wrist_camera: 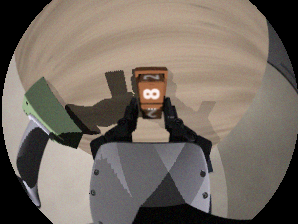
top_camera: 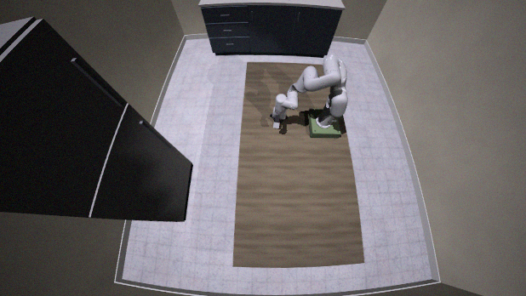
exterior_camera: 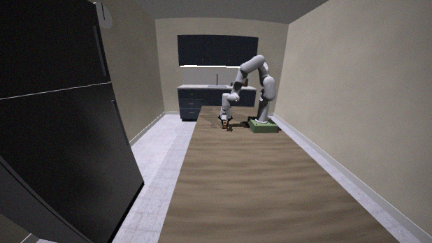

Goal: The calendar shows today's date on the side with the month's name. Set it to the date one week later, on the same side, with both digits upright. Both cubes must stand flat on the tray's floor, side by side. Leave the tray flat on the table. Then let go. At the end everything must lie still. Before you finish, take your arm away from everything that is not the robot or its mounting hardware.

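Note:
The orange-brown calendar (wrist_camera: 151, 70) (exterior_camera: 224, 128) stands on the wooden table. In the wrist view an orange face with a white 8 (wrist_camera: 151, 93) points up, with the digit sideways or upright, I cannot tell which. A dark face with a pale 2 (wrist_camera: 151, 77) shows beyond it, and another digit like a 2 (wrist_camera: 151, 113) shows on the near side, in shade. Where one cube ends and the tray begins is unclear. My gripper (wrist_camera: 150, 104) (exterior_camera: 225, 122) is partly open and points down. Its black fingertips stand on either side of the calendar's near part, with no clear contact. The gripper hides most of the calendar in the top view.
The green base block (top_camera: 325, 130) (exterior_camera: 264, 127) (wrist_camera: 47, 107) under the arm stands on the wooden table (top_camera: 298, 191) (exterior_camera: 252, 174), to the right of the calendar in the top and exterior views. The table's left edge is near the calendar. A black fridge (top_camera: 140, 170) stands farther left.

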